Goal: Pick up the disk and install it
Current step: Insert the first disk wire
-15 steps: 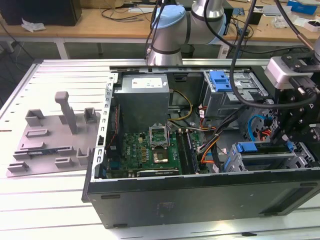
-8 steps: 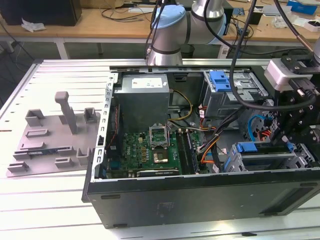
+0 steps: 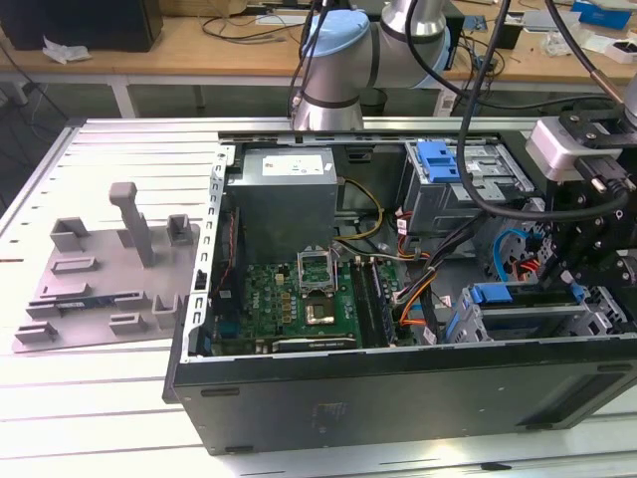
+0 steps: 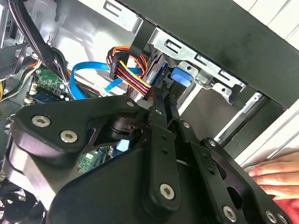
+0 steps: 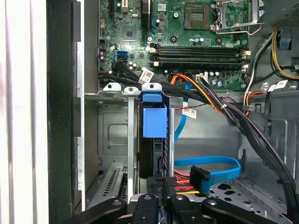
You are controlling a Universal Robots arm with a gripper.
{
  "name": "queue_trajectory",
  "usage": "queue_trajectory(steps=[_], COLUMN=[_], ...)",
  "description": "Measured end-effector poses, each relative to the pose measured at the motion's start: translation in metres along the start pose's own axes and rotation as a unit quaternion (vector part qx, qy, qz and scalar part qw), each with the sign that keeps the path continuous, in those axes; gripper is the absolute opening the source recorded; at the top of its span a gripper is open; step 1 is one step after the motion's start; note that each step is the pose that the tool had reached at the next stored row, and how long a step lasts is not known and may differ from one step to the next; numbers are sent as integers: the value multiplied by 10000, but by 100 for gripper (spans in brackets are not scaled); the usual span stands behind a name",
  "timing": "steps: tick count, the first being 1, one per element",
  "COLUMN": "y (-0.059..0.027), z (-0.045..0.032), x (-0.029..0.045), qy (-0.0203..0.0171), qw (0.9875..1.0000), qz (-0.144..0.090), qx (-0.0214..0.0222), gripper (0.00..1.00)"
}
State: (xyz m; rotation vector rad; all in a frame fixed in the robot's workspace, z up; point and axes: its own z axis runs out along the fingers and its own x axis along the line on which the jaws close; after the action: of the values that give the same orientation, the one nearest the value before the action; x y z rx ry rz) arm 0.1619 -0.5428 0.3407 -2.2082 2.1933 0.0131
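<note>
Setting: workshop, wooden bench with cables across the top of the exterior view; white slatted metal table (image 3: 100,418) carries the work.
Case: black desktop computer case (image 3: 398,398) lies on its side, open side up, centre to right of the exterior view, so the bays can be reached from above.
Inside: green motherboard (image 3: 299,304) at centre; grey power-supply box (image 3: 284,194) above it; black, orange and yellow cable bundle (image 5: 219,105) running diagonally across the first wrist view.
Fixture: grey plastic holder tray (image 3: 105,279) at the exterior view's left, with empty slots and an upright post.
Arm: grey and blue robot arm (image 3: 343,50) enters from top centre; black gripper (image 5: 159,205) sits at the lower edge of the first wrist view, directly over the drive cage.
Disk: flat silver-grey hard drive in a blue plastic bracket (image 5: 154,122), standing on edge inside the silver metal drive cage (image 5: 117,135), centre of the first wrist view; blue tab end faces the motherboard. It looks seated in its slot, or nearly so.
Grip: fingers lie close together on the drive's near edge, by my reading pinching it; contact itself is partly hidden.
Bystander: person's hand (image 4: 275,175) rests at the lower right of the second wrist view, outside the case wall.
</note>
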Motion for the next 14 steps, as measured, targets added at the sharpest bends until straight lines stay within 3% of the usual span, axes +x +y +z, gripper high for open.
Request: queue_trajectory(steps=[5,14], y=[-1,-1], z=[-109,-109], x=[-6,-7], qy=[0,1], qw=[10000,10000], qz=[0,0], qx=[0,0], gripper=[17,17])
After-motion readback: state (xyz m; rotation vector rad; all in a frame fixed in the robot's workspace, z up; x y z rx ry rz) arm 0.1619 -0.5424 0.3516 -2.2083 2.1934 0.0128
